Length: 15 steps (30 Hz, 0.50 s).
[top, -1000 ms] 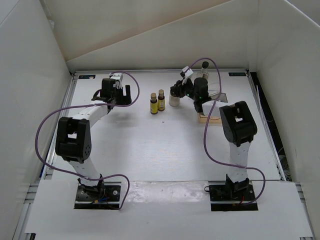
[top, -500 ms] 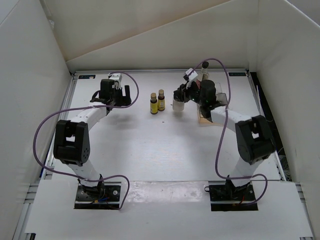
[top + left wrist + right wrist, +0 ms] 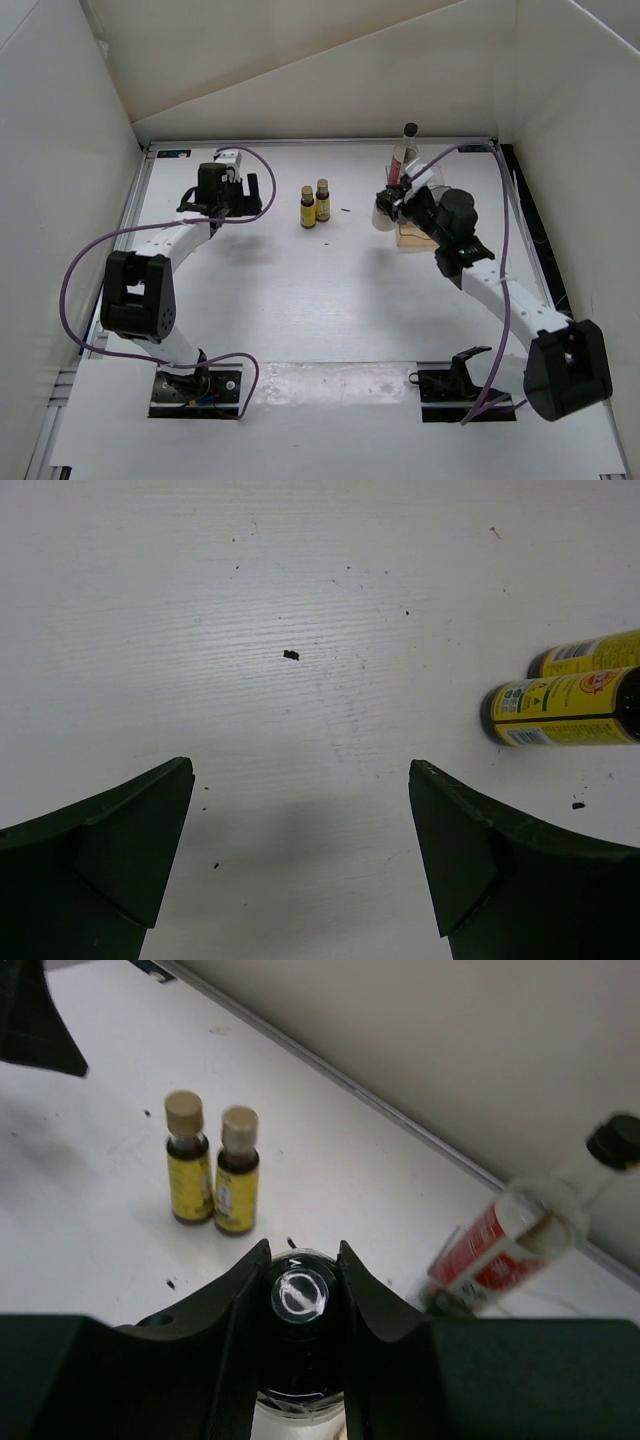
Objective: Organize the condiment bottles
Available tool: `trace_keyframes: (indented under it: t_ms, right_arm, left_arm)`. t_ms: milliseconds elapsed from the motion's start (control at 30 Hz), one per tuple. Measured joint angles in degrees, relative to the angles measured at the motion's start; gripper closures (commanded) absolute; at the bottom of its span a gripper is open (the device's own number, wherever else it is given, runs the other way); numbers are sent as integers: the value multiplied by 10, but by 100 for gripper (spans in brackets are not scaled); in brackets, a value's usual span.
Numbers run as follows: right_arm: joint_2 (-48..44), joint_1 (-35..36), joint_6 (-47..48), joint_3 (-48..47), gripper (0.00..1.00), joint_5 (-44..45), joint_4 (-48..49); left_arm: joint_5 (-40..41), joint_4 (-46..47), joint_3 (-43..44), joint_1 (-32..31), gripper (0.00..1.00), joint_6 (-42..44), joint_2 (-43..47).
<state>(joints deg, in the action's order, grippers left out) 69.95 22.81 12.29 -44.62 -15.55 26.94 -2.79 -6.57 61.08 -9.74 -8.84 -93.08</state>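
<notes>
Partly done: right fingers [image 3: 302, 1252] clamped on short bottle [image 3: 298, 1298] near tray [image 3: 415, 236], far-right corner; red-labelled bottle [image 3: 510, 1235] apparently leaning in tray; amber bottles [image 3: 315, 204] standing mid-desk near far edge; left fingers [image 3: 300, 780] wide open, empty.

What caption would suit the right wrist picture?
Right hand shut on a black-capped bottle, two amber bottles and a leaning red-labelled bottle beyond.

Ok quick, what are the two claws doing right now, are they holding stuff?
Left claw: open, holding nothing.
Right claw: closed on the short black-capped bottle.
</notes>
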Motion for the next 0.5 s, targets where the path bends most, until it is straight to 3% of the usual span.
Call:
trace_keyframes:
  t_ms: [167, 500]
  right_arm:
    - [-49, -49, 1, 67, 100, 21, -4]
    - [-17, -141, -14, 108, 100, 33, 38]
  left_arm:
    - [0, 6, -2, -10, 0, -2, 2]
    - [0, 5, -2, -18, 0, -1, 2]
